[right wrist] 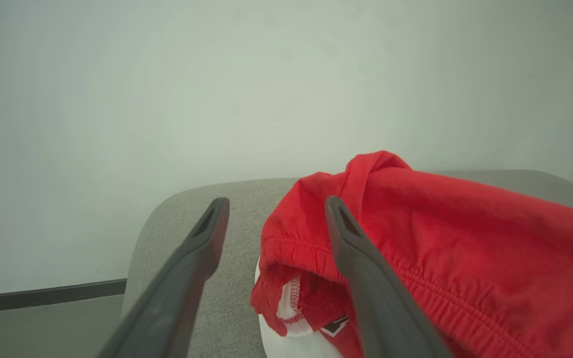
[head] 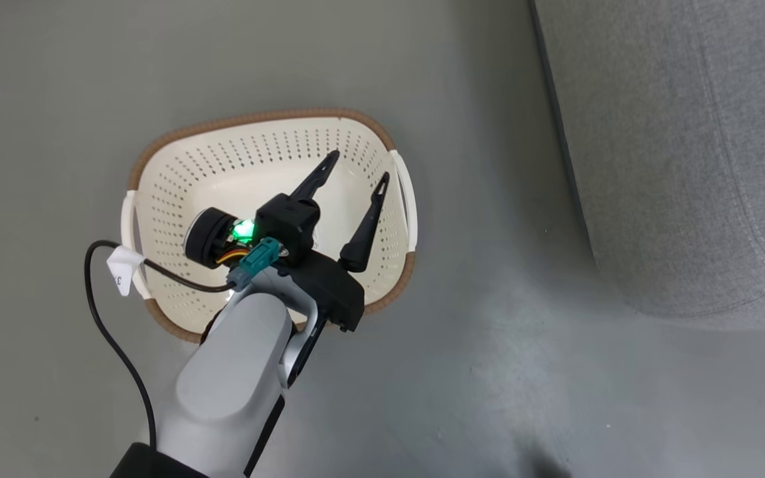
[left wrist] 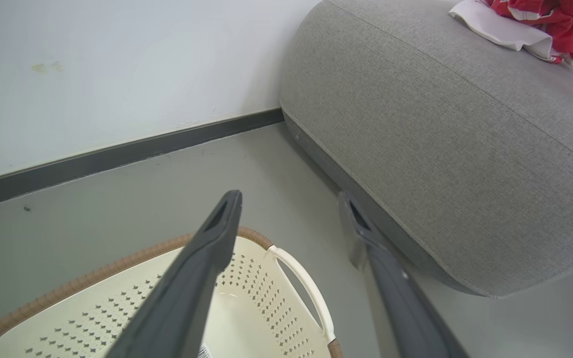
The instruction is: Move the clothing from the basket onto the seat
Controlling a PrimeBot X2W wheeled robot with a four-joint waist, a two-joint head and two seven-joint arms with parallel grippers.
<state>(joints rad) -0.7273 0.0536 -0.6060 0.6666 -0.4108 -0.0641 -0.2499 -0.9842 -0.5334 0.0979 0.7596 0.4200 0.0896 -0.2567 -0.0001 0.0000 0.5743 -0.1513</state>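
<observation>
- Cream-white perforated plastic basket (head: 176,192) with brown woven-look rim, at 9 o'clock of the head view, standing on plain grey floor (head: 489,345); visible walls and bottom bare, hence judged emptied.
- Thin black cable (head: 100,318) looping past the basket's 8 o'clock edge.
- Dark two-fingered left gripper (head: 358,167) poised over the basket, fingers aimed toward 1 o'clock, spread wide, nothing between them.
- Large light-grey fabric-upholstered seat (head: 675,146) with rounded edges, at 2 to 3 o'clock of the head view, well apart from the basket.
- Red sports clothing (right wrist: 465,238) with white trim, lying crumpled on top of the seat, in front of a pale wall (right wrist: 167,99); also seen at 1 o'clock of the left wrist view (left wrist: 572,25).
- Long axis of the heap roughly along the 9-to-3 line of the right wrist view; gathered elastic hem and opening turned toward 7 o'clock.
- Judged light, soft and limp, not fragile, apt to drape and slide; best hold judged at the gathered hem or the raised fold at the heap's 12 o'clock.
- Dark two-fingered right gripper (right wrist: 275,203) above the seat's edge, fingers parted and released, its right-hand finger in front of the cloth, no fabric pinched.
</observation>
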